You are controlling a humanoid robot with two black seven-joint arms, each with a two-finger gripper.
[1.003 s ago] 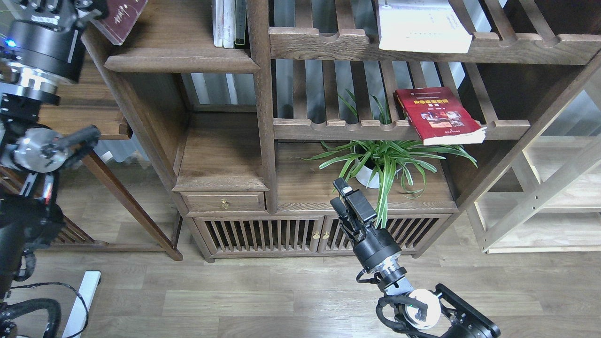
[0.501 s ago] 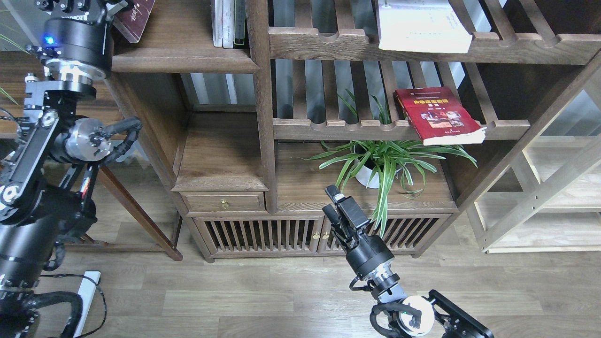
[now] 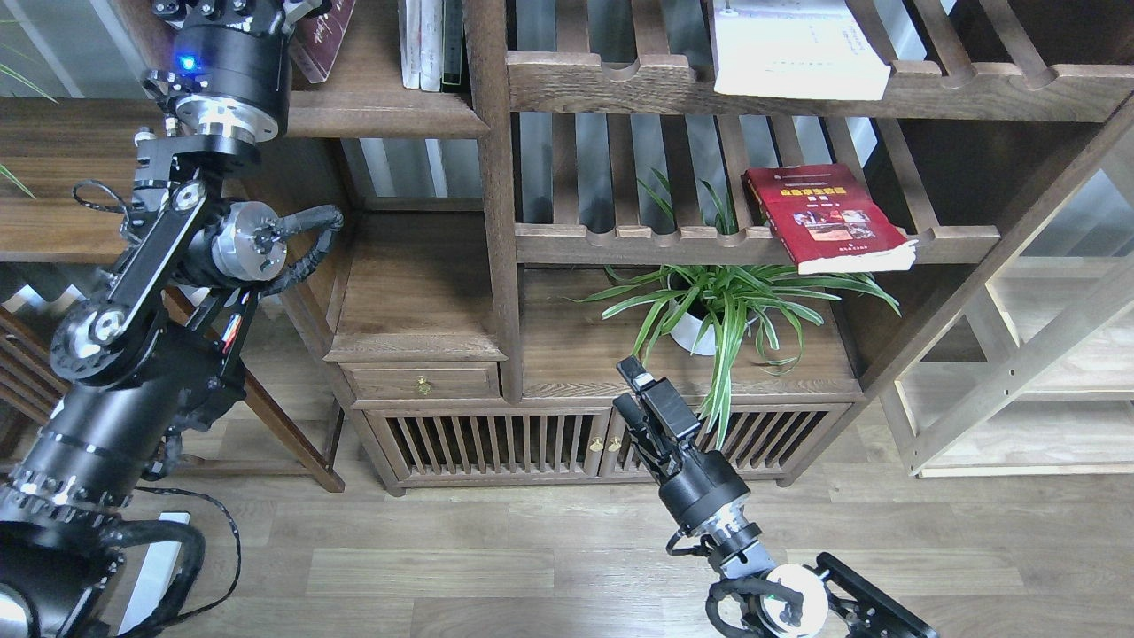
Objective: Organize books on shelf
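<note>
My left gripper (image 3: 297, 9) sits at the top edge of the head view, partly cut off, shut on the dark maroon book (image 3: 323, 40). It holds the book tilted over the left part of the solid dark-brown shelf (image 3: 381, 115). The bright red book (image 3: 828, 217) lies flat on the middle slatted rack at right, its corner past the front rail. On the upper slatted rack lies the thick white book (image 3: 797, 53). My right gripper (image 3: 626, 387) hangs low in front of the cabinet doors, open and holding nothing.
Thin white- and dark-spined books (image 3: 431, 44) stand at the shelf's right end against the upright post (image 3: 496, 221). A potted spider plant (image 3: 718, 306) sits on the lower board. A small drawer (image 3: 423, 381) is below left. A light wooden frame (image 3: 1019, 372) stands at right.
My left arm has swung to the right and carried the maroon book from over the shelf's left end to further right over the shelf. My right gripper has drifted slightly left and down.
</note>
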